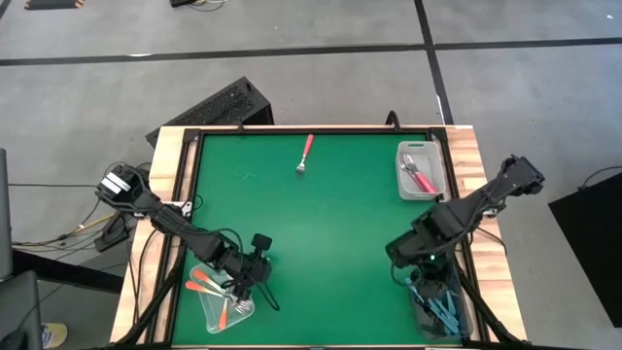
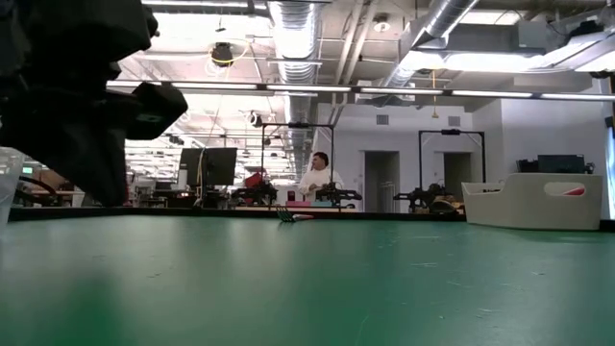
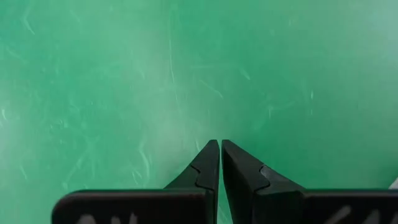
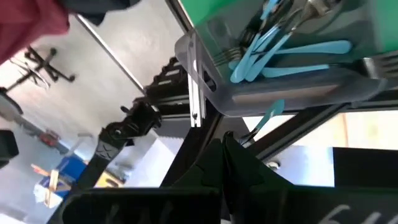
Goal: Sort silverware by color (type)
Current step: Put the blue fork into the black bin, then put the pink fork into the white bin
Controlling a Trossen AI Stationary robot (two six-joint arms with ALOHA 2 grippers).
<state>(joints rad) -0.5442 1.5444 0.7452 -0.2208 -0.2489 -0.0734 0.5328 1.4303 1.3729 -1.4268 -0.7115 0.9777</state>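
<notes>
One pink-red fork (image 1: 306, 156) (image 2: 294, 216) lies flat on the green mat near the far edge. Orange forks (image 1: 209, 285) lie in a clear bin (image 1: 216, 316) at the near left. Next to that bin my left gripper (image 1: 259, 282) (image 3: 220, 146) is shut and empty, just above bare mat. Pink forks (image 1: 420, 176) fill the far right bin (image 1: 405, 185) (image 2: 533, 202). Light blue forks (image 1: 442, 303) (image 4: 292, 53) lie in the near right bin (image 4: 205, 50). My right gripper (image 1: 416, 270) (image 4: 225, 143) hovers beside that bin, shut on one light blue fork (image 4: 268, 117). My right gripper pinches the light blue fork by its metal end (image 4: 247, 138) between the two fingertips. The blue handle (image 4: 272, 112) sticks out ahead of the fingers toward the blue-fork bin. The fork is lifted clear, near the table's near right edge.
The wooden table rim (image 1: 476, 160) and a black frame (image 4: 186, 93) border the mat. The middle of the mat (image 1: 321, 243) is bare. Beyond the table a person (image 2: 317, 178) sits among other robot stations.
</notes>
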